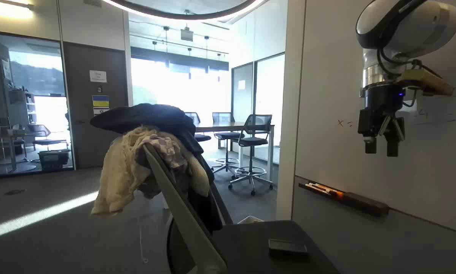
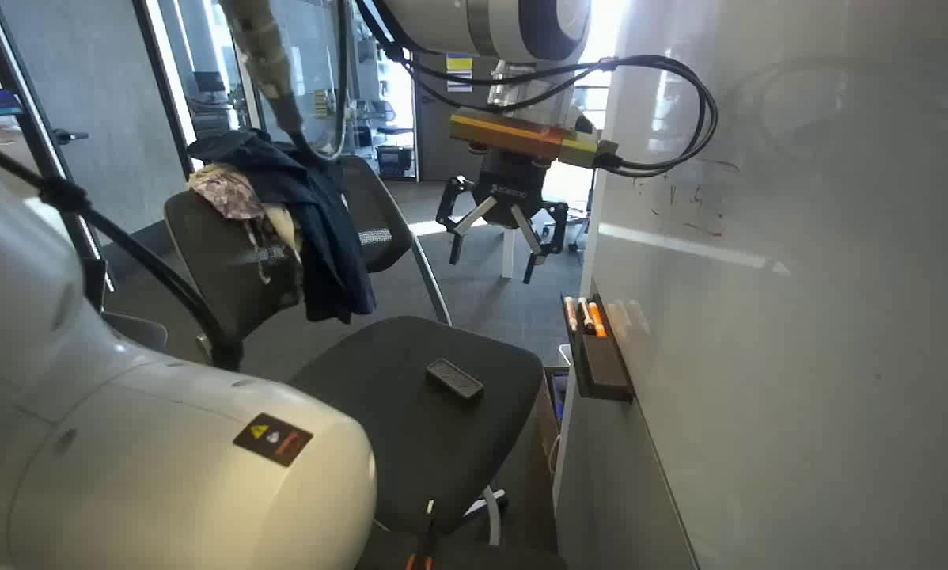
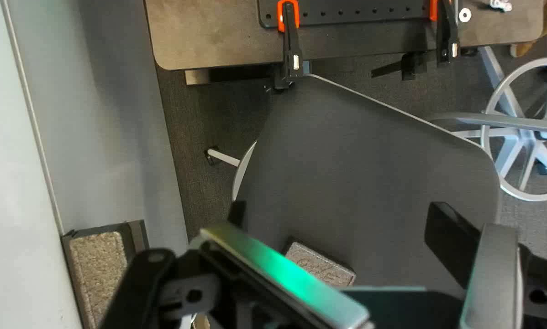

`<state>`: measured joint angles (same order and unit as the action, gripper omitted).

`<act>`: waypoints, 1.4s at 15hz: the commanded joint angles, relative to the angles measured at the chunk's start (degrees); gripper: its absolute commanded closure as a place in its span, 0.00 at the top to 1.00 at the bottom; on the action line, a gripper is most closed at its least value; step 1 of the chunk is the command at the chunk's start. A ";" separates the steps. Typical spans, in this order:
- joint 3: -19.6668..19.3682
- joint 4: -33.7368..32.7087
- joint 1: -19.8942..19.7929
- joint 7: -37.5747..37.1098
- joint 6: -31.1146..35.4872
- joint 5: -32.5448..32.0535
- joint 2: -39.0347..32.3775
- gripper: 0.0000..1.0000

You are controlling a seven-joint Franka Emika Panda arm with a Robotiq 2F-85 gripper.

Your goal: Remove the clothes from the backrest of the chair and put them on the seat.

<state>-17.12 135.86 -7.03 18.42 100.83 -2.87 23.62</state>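
Dark blue clothing [image 1: 148, 114] lies over the top of the chair's backrest, seen in both exterior views [image 2: 324, 229]. Beside it hang a cream garment [image 1: 117, 171] and a patterned cloth [image 1: 167, 146], which also shows in an exterior view [image 2: 226, 192]. The backrest [image 2: 229, 265] is dark mesh. The dark seat [image 1: 258, 232] faces up and fills the middle of the wrist view [image 3: 374, 173]. My gripper [image 1: 381, 147] is open and empty, high above the seat and apart from the clothes, near the whiteboard [image 2: 492, 260]. Its spread fingers show in the wrist view [image 3: 342, 224]. No clothes show there.
A small eraser block [image 2: 454, 378] lies on the seat, also in the wrist view [image 3: 321, 265]. The whiteboard [image 2: 798, 317] stands close beside the gripper, with a marker tray [image 2: 604, 364] jutting out. A table edge [image 3: 209, 41] with orange-black clamps [image 3: 291, 41] borders the seat.
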 commanded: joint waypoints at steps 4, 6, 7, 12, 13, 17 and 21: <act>0.87 -0.48 -0.97 0.33 -0.05 0.33 -0.13 1.00; 1.69 -1.28 0.25 0.40 0.32 1.62 -0.82 1.00; 2.41 -1.85 1.38 1.61 0.42 2.49 -0.86 1.00; 8.68 -8.44 7.37 3.19 1.74 6.58 -2.22 1.00; 9.90 -10.04 8.28 2.70 2.27 6.74 -2.78 1.00; 15.30 -17.94 12.06 1.36 3.49 6.49 -5.54 1.00; 20.31 -24.10 14.66 0.45 8.42 4.40 -8.97 1.00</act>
<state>0.48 118.04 6.24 19.97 106.74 2.91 18.72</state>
